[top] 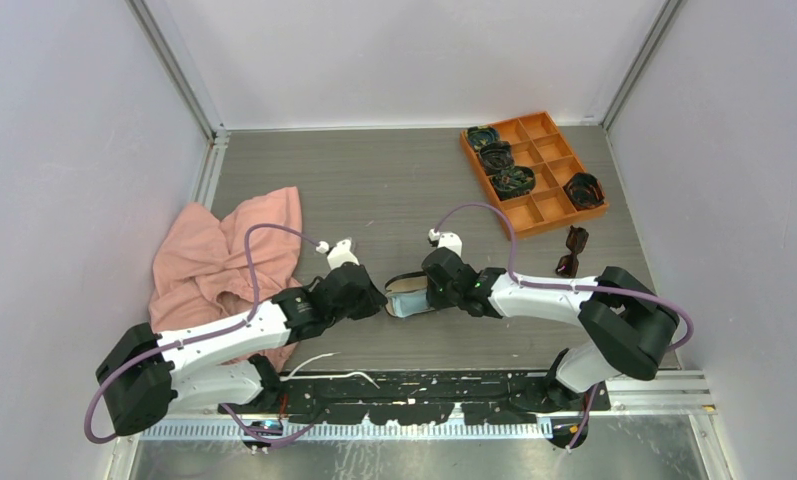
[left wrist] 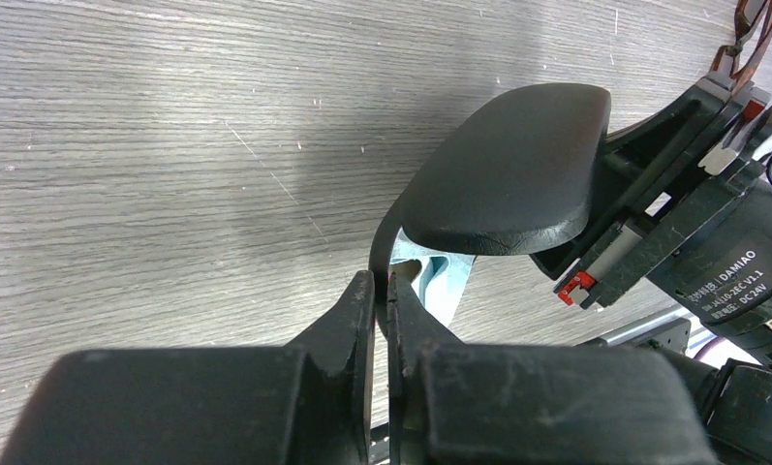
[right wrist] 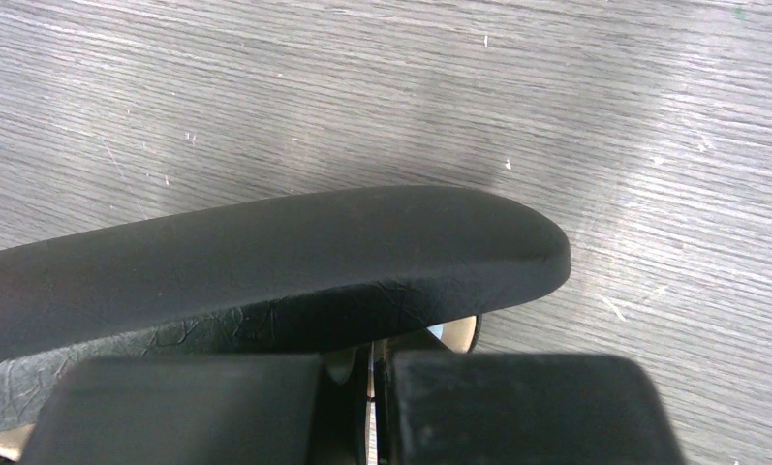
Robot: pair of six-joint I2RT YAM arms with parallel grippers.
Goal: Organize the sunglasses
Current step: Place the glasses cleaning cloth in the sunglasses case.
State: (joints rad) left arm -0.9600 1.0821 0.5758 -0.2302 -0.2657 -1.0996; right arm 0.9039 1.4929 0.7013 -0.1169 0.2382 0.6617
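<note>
The sunglasses (top: 572, 251), small, folded and dark with reddish-brown lenses, lie on the table right of centre, apart from both grippers; their tip shows in the left wrist view (left wrist: 750, 29). A black glasses case (top: 410, 292) hangs half open between the two arms at the table's middle. My left gripper (top: 379, 300) (left wrist: 382, 291) is shut on the thin rim of its lower shell, under the raised lid (left wrist: 508, 174). My right gripper (top: 431, 285) (right wrist: 374, 378) is shut on the case's other end, beneath the lid (right wrist: 265, 262). A light blue cloth (left wrist: 442, 276) sits inside the case.
An orange compartment tray (top: 537, 127) at the back right holds several dark coiled bundles (top: 496, 155). A pink cloth (top: 224, 260) lies crumpled at the left. White walls close off the table's sides and back.
</note>
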